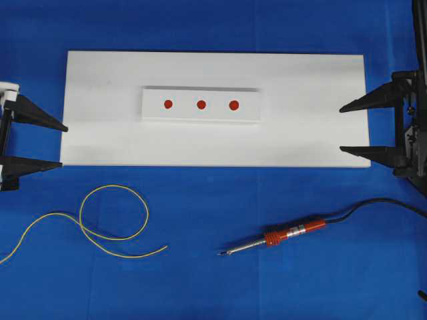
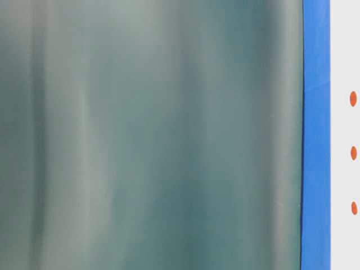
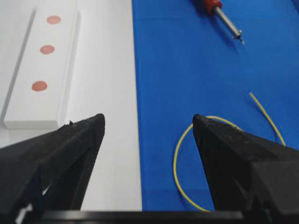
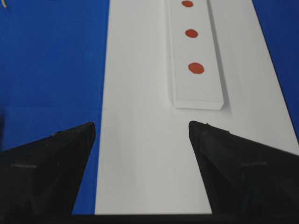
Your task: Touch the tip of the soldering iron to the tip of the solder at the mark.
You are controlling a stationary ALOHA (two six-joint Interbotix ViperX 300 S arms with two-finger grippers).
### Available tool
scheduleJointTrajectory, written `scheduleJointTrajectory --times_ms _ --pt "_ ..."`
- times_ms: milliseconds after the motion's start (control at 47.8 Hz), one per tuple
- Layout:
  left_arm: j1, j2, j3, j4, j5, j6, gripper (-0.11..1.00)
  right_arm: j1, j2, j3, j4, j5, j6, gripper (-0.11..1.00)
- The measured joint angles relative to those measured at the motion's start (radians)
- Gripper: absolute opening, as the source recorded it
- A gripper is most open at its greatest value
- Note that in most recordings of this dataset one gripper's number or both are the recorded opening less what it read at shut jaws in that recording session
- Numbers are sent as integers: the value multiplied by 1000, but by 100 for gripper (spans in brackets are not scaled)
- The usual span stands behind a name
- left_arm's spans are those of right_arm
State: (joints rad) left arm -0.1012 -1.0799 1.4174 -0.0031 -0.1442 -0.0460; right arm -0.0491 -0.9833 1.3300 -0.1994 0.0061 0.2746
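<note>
The left gripper (image 1: pixel 57 145) sits at the left end of the white board (image 1: pixel 313 80). Its two black fingers are spread wide and hold nothing. The right gripper (image 1: pixel 345 128) sits at the right end of the board. Its fingers are wide apart too, and it holds nothing.

A small white block (image 1: pixel 200 117) lies on the board between the two grippers. It has three red dots (image 1: pixel 201 104) in a row on top.

The solder (image 1: pixel 113 220) lies loose on the blue cloth (image 1: pixel 200 280), near the left gripper. The soldering iron (image 1: pixel 280 238) lies on the cloth nearer the right gripper, well apart from the solder. Its tip points toward the solder.

The table-level view is mostly a blurry grey-green.
</note>
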Motion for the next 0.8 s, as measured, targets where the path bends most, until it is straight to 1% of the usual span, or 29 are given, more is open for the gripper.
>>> scheduleJointTrajectory --times_ms 796 --pt "0 -14 0 2 14 0 71 0 2 2 0 0 0 73"
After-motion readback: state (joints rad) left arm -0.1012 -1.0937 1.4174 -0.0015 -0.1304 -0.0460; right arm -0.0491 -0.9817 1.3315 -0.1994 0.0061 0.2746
